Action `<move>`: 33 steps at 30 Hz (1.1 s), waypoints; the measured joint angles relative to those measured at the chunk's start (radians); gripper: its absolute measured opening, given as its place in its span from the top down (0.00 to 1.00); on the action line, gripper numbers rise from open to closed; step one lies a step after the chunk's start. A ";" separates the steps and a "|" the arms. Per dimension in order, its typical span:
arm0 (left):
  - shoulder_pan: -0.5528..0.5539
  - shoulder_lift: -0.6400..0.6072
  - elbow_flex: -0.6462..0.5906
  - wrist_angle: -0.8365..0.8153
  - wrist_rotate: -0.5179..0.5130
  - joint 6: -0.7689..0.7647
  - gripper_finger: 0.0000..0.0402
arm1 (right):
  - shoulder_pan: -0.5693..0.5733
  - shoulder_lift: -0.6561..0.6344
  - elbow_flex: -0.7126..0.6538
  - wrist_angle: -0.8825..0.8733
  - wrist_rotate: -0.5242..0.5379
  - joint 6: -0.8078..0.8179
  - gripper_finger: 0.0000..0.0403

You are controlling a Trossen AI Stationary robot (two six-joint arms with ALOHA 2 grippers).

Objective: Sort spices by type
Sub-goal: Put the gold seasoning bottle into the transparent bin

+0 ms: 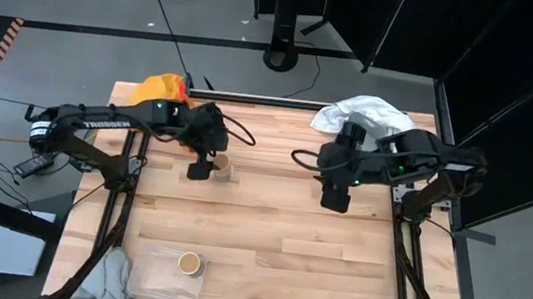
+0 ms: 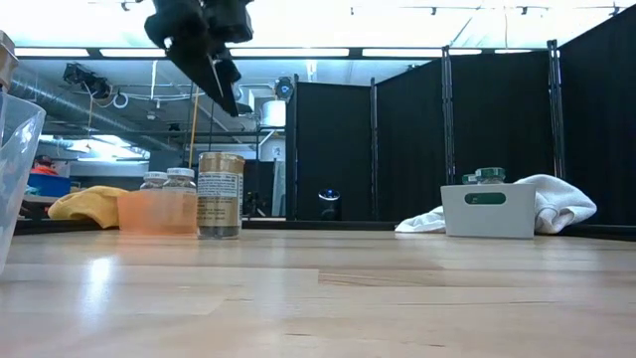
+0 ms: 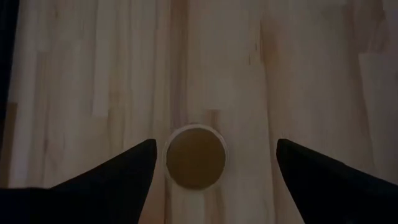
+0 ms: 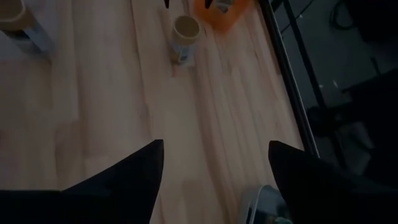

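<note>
One tan-lidded spice jar (image 3: 196,156) stood upright on the bench (image 1: 277,231) directly under the left gripper (image 3: 214,163), between its spread, empty fingers, seemingly lined up for a straight-down grasp. Just beyond it, an orange tray (image 2: 157,212) held two white-lidded jars (image 2: 167,179), while another tan-lidded jar (image 1: 190,262) sat in a clear tray (image 1: 163,277) well away. Farther off, the right gripper (image 4: 214,163) hovered open and empty over bare bench, apparently waiting, near a grey tray (image 2: 488,210) with green-lidded jars (image 2: 489,174).

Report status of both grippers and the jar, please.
Left gripper open, above tan-lid jar, not gripping. Right gripper open, empty, waiting over bare table. Nothing in the way.
</note>
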 joint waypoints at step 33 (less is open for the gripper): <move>0.008 0.045 -0.294 0.298 -0.060 -0.008 0.18 | -0.002 0.001 -0.154 0.000 -0.004 0.002 0.30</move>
